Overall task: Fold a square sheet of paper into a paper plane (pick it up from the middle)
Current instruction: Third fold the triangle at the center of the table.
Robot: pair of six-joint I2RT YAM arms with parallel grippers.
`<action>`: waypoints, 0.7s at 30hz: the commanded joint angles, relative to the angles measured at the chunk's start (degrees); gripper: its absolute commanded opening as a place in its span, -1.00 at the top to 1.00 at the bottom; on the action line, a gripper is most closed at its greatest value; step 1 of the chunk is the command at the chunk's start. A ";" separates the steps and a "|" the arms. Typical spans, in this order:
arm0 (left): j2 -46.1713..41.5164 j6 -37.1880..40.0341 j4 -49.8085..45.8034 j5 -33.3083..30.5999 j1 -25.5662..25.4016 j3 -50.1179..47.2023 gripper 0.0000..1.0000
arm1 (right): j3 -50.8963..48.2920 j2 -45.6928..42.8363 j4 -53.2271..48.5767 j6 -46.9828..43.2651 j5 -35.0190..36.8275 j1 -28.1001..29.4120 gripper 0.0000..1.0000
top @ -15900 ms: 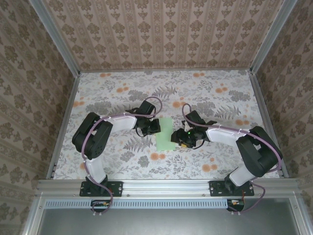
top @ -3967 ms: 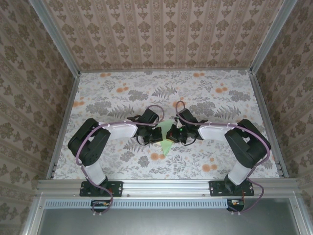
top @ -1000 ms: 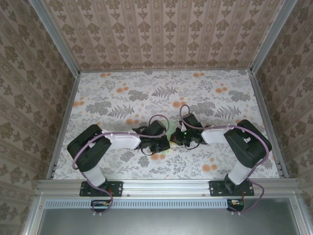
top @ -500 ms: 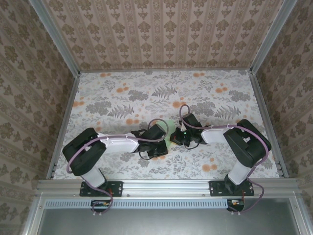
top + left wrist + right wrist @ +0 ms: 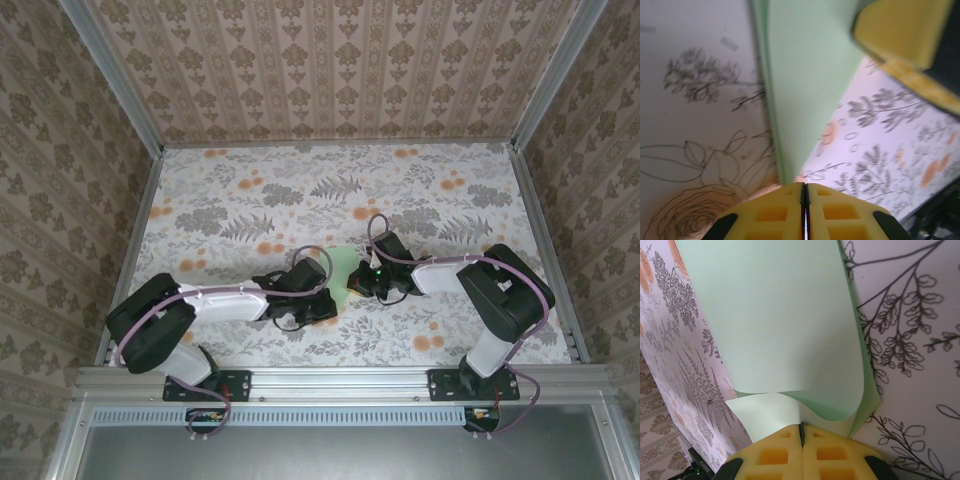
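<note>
Though partly folded, with one layer curling up, the square sheet of paper (image 5: pixel 343 268) lies near the middle of the floral worktop (image 5: pixel 450 200). At its 3 o'clock the right tool (image 5: pixel 802 432) presses its fingers together on that curled edge. At its 7 o'clock the left tool (image 5: pixel 805 192) is closed too, the paper's narrow tip reaching its fingertips; whether pinched, I cannot tell.

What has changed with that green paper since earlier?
The pale mint-green paper sheet, earlier lying flat, is now curled over itself. The left gripper, at its tip, has drawn back toward the near edge. The right gripper has closed on the paper, hardly moved.
</note>
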 commanded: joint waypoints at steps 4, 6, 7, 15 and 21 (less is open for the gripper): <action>0.18 0.64 2.31 1.06 3.81 1.03 0.79 | -3.77 3.97 -11.48 1.12 8.20 -0.48 0.98; 1.91 1.21 2.33 1.88 4.22 2.07 0.81 | -3.72 3.72 -11.37 1.15 7.77 -0.43 0.98; 2.74 1.43 2.40 2.25 4.37 2.58 0.81 | -3.76 3.68 -11.19 1.21 7.68 -0.43 0.98; 6.47 2.58 4.13 3.96 3.88 3.88 0.83 | -3.28 1.35 -9.95 -0.32 6.22 -0.39 0.97; 7.83 3.66 -2.07 1.72 3.17 4.31 0.91 | -2.24 -1.07 -7.63 -4.19 3.61 -0.39 0.96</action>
